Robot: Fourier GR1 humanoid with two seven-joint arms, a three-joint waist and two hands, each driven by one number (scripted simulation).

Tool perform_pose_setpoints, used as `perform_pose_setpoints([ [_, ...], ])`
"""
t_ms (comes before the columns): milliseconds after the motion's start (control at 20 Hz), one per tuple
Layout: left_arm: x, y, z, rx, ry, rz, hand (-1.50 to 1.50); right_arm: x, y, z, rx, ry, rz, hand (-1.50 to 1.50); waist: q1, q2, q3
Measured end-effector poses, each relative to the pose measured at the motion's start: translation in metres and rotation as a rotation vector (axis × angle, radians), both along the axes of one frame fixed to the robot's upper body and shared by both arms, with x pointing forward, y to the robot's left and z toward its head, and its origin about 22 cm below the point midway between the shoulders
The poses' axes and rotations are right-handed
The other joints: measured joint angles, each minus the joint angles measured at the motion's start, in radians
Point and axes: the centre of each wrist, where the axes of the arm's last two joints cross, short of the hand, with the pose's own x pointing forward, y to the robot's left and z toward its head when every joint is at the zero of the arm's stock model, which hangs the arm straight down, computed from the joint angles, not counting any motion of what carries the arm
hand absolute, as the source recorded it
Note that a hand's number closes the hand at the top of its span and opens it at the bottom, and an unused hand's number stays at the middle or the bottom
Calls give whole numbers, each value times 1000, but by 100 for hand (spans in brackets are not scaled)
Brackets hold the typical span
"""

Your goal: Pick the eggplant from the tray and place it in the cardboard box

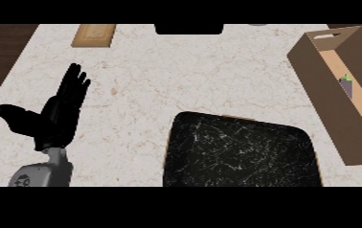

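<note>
A purple eggplant (346,86) with a green stem lies inside the brown cardboard box (332,97) at the right edge of the counter. The black tray (240,150) sits near the front middle with nothing on it. My left hand (60,109) rests at the left, fingers straight and pointing up, thumb spread out to the left, holding nothing. My right hand does not show in the head view.
A small wooden board (94,35) lies at the back left. A dark object (188,28) sits at the back edge in the middle. Dark wood (14,42) borders the marble counter at the far left.
</note>
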Motion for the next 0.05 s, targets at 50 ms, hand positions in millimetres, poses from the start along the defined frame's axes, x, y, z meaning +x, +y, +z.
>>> perform_pose_setpoints([
  [50, -1, -2, 0, -1, 1, -1, 0, -5, -7, -4, 5, -3, -5, -150, 2, 0, 0],
])
